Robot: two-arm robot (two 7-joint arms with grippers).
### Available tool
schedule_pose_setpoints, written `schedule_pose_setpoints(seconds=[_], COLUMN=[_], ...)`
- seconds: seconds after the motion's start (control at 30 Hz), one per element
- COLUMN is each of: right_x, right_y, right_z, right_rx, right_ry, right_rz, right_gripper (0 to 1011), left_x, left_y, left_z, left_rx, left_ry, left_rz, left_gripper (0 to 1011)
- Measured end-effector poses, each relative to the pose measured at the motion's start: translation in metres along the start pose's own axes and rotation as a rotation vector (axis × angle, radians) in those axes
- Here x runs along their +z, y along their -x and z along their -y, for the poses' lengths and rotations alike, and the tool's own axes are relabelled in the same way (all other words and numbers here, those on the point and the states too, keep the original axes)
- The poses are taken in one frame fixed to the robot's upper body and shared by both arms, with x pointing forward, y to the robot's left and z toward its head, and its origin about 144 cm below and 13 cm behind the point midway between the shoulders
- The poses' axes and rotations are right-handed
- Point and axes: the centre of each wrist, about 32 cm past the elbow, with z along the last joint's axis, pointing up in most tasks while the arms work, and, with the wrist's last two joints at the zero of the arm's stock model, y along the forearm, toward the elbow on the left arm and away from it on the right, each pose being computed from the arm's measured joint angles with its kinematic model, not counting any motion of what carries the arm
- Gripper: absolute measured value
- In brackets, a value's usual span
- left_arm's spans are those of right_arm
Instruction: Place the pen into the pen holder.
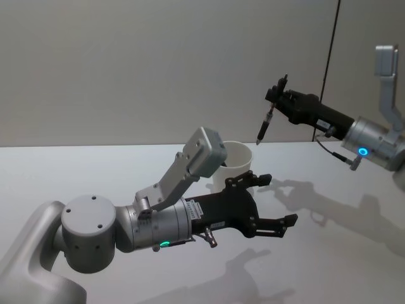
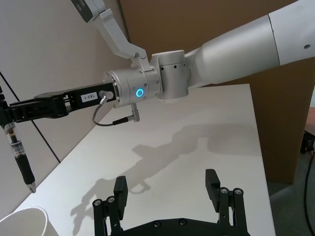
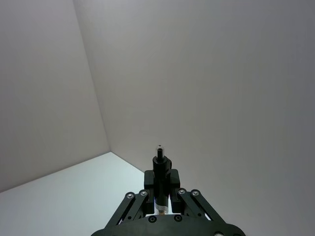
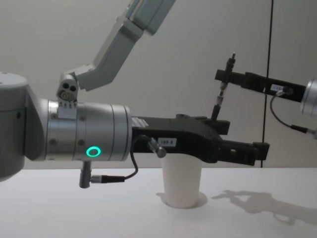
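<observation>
Left gripper (image 1: 273, 201) sits lowest and closest in the head view, centre-bottom of frame, jaws spread wide with nothing between them, hovering just beside the plain white tapered paper cup (image 1: 235, 166) that serves as pen holder. Cup stands upright on the white table (image 1: 329, 253), centre of frame, partly behind my left wrist.

My right gripper (image 1: 276, 96) is up in the upper right of the head view, clamped on the slim black pen (image 1: 264, 123). Pen hangs near vertical, tip down, above and to the right of the cup rim, tip close to it.

Risks, my read:
- pen isn't over the mouth yet; release now drops it on the table.
- slight tilt in the pen could catch the rim and tip the light cup.
- left gripper is parked close to the cup; descent path could clip it.
</observation>
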Motion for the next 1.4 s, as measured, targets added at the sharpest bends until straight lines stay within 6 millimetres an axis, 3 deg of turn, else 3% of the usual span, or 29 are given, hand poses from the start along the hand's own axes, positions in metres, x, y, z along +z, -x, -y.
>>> schedule_pose_setpoints(seconds=[1.17, 1.4], right_x=[-0.005, -0.005], right_y=[0.008, 0.009], right_z=[-0.019, -0.021], right_rx=[0.02, 0.019], right_ry=[0.043, 0.051], right_rz=[-0.02, -0.021], right_gripper=[168, 353], left_x=[0.0, 0.0], left_y=[0.0, 0.0], left_z=[0.0, 0.0], left_rx=[0.0, 0.0], left_ry=[0.0, 0.0], left_rz=[0.0, 0.0], left_gripper=[1004, 1004])
